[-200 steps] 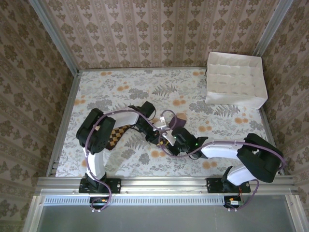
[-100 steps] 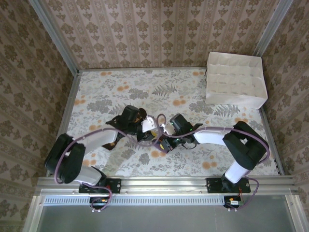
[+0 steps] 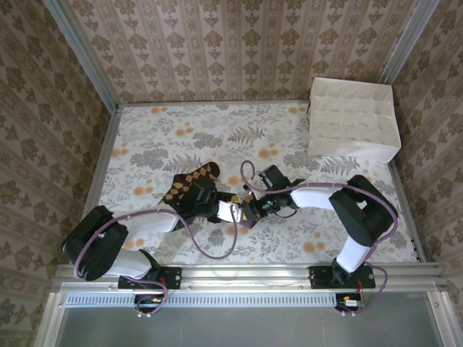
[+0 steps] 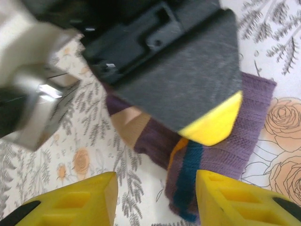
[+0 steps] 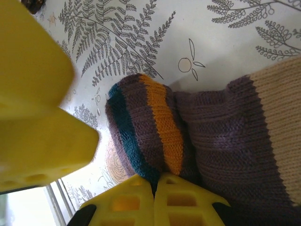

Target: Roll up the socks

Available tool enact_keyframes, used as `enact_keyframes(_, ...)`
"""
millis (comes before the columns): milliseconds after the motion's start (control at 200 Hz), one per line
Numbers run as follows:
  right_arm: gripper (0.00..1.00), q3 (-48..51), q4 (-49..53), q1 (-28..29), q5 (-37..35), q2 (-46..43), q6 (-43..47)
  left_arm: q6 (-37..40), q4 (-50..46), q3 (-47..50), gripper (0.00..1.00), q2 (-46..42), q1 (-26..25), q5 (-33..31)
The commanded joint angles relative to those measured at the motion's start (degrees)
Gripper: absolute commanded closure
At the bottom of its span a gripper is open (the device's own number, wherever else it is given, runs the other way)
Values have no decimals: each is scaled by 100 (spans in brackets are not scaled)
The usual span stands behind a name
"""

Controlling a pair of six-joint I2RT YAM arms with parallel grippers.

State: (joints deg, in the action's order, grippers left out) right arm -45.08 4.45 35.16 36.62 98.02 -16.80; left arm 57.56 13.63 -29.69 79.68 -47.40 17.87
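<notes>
Right pincer (image 5: 154, 181) jaws together, clamped on the striped fold of the purple knitted sock with orange and teal stripes (image 5: 221, 122). Left pincer (image 4: 155, 180) jaws apart, straddling its edge. Brown sock with orange-yellow diamond checks (image 3: 189, 181) lies flat nearby on the floral tabletop (image 3: 181, 123). Fabric looks soft, light and floppy, so likely to unroll; best gripped through all layers.

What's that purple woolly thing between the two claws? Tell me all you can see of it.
It is a purple sock, ribbed knit, with an orange and a teal stripe near one end and a beige band further along. It lies on the flowered table cover, bunched into a soft bulge at the striped end. The shut right claw seems to pinch that bulge; the open left claw hovers at its striped edge.
</notes>
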Motion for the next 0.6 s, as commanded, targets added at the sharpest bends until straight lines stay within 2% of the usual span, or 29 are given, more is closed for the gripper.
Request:
enact_keyframes(0, 100, 219, 1061, -195, -710, 409, -157, 454, 204, -32, 54, 290, -154, -257)
enact_keyframes(245, 100, 190, 1139, -329, -630, 559, -232, 427, 131, 35, 54, 393, -278, -268)
enact_keyframes(420, 100, 116, 1268, -403, -623, 680, -248, 116, 263, 333, 55, -14, -303, -354)
enact_keyframes(595, 100, 70, 1348, -466, -635, 776, -285, -115, -83, 364, 58, -278, -305, -64)
